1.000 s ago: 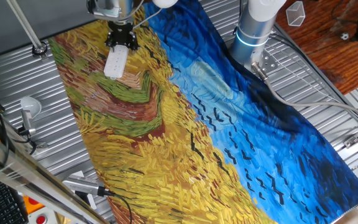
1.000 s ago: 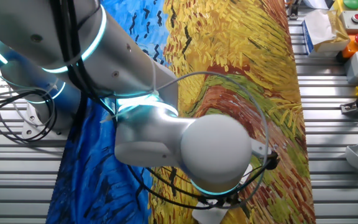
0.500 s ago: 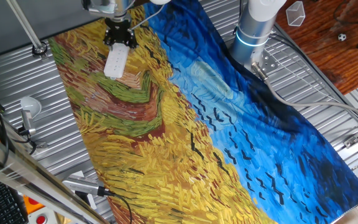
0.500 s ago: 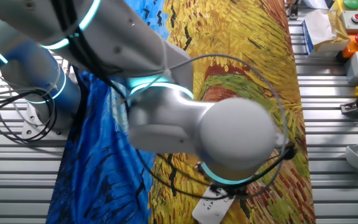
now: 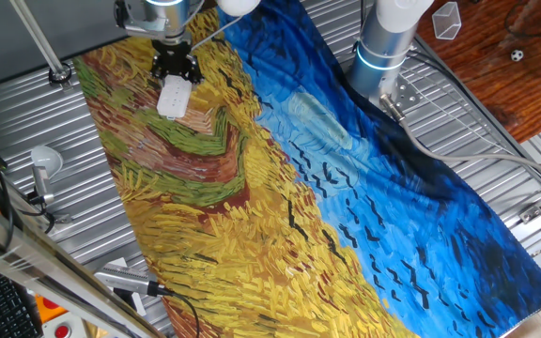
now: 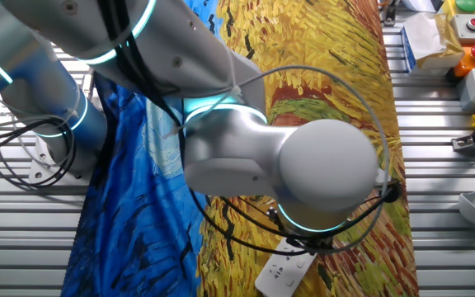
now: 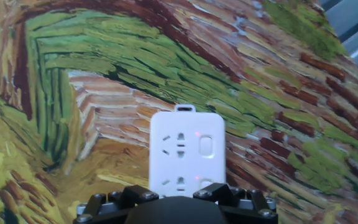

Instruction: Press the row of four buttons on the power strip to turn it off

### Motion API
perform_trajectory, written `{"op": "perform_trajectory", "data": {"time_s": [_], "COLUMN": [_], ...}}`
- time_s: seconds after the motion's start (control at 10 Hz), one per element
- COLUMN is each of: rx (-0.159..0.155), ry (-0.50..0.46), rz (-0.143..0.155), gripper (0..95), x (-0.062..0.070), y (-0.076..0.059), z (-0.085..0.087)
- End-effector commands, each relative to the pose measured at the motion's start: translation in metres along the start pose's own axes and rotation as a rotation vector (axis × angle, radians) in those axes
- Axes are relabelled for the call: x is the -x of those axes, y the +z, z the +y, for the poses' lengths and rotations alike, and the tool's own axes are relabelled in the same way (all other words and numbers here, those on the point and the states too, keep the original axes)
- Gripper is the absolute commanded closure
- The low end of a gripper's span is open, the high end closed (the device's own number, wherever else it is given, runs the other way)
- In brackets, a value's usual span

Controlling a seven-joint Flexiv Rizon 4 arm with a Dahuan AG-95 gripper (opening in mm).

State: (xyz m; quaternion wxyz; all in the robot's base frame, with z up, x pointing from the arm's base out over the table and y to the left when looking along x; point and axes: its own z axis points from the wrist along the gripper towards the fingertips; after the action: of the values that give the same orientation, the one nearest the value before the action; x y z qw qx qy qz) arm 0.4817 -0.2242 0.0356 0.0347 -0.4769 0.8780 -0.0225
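The power strip (image 5: 174, 98) is a small white bar lying on the yellow part of the painted cloth (image 5: 252, 197), far left in one fixed view. My gripper (image 5: 176, 73) hangs just over its far end, black fingers pointing down. No view shows the fingertips clearly. In the hand view the power strip (image 7: 187, 149) fills the middle, with two sockets, a pale button (image 7: 207, 145) beside each and tiny red lights. The other buttons are hidden under my black gripper body (image 7: 176, 205). In the other fixed view the power strip (image 6: 285, 269) pokes out below the arm's wrist.
A round grey-white ladle lies on the ribbed metal table left of the cloth. A silver-black cabled gadget (image 5: 125, 280) lies near the front left. The arm's base (image 5: 383, 42) is at the back right. Boxes and switches (image 6: 468, 49) sit beyond the cloth.
My gripper has slid along the strip toward its near end. In the other fixed view the wrist has swung right and more of the strip shows. The strip has stayed put.
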Motion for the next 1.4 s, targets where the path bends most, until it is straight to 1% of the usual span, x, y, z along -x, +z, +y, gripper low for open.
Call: {"op": "perform_trajectory", "data": {"time_s": [0.1,0.4,1.0,1.2,1.4], "rx": [-0.003,-0.004,-0.011,-0.012,-0.019], "ry": [0.002,-0.004,-0.007,-0.006,-0.007], "rz": [-0.005,-0.006,-0.005,-0.012,-0.019], "gripper": [19.0,19.0,19.0,19.0,19.0], "x": [0.000,-0.001,-0.002,-0.002,-0.002], "y": [0.006,0.013,0.015,0.016,0.021], "z": [0.000,0.004,0.007,0.008,0.010]}}
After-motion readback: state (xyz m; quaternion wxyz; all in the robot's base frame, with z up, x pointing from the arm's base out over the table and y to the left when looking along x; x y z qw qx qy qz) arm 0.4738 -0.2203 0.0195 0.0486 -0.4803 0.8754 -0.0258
